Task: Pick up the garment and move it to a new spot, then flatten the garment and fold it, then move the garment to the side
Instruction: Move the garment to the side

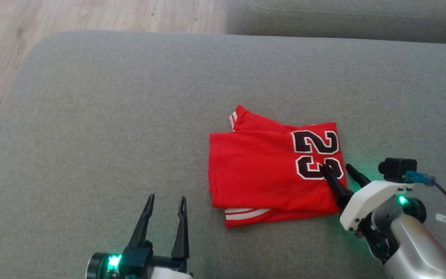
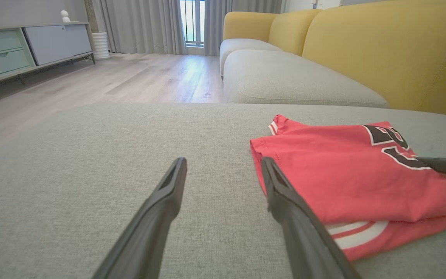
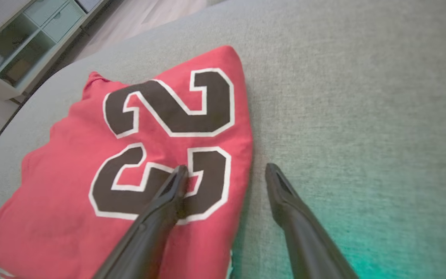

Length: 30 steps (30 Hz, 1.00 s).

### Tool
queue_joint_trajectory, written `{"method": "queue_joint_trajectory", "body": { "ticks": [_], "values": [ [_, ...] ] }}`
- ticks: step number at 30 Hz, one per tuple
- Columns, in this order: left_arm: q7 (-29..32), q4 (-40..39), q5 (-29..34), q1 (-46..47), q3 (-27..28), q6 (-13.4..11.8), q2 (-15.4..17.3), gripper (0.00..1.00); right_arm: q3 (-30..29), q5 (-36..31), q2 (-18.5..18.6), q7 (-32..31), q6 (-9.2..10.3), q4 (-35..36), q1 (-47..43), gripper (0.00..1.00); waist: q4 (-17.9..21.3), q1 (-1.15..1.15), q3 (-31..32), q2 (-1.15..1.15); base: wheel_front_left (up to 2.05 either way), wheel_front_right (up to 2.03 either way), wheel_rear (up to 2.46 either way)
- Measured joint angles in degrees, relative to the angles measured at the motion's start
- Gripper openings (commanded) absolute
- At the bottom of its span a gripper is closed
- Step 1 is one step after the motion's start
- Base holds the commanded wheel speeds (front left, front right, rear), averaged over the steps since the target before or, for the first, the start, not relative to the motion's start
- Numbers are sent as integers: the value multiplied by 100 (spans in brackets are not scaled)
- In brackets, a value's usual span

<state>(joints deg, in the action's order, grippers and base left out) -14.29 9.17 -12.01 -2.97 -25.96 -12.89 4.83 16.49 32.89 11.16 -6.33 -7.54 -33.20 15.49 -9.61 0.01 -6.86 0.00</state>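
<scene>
On the grey cushion point(image 1: 91, 116) you've got the red shirt point(image 1: 258, 174) folded flat, right of centre, number 23 facing up. Right claw point(image 1: 337, 167) sits at its right edge, fingers apart: one over the printed number, the other over bare cushion, nothing clamped. Left claw point(image 1: 167, 197) is near the shirt's lower-left corner, fingers apart, empty, clear of the cloth.

Head camera looks down on the red garment point(image 1: 261, 178). Left wrist camera views it low from its left, right wrist camera from close above its right edge.
</scene>
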Motion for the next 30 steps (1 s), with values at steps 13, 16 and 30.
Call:
{"method": "queue_joint_trajectory", "body": {
  "ticks": [13,16,30],
  "values": [
    [0,21,97,51,48,41,-54,100,-23,420,67,85,0,8,129,0,48,-1,-37,0,0,0,0],
    [0,12,99,43,80,88,-62,100,-116,502,274,78,0,297,86,0,203,-1,-55,0,0,0,0],
    [0,-141,305,508,207,236,-74,100,-1235,377,2046,-733,0,1630,238,0,1080,-1,-798,0,0,0,0]
  ]
}}
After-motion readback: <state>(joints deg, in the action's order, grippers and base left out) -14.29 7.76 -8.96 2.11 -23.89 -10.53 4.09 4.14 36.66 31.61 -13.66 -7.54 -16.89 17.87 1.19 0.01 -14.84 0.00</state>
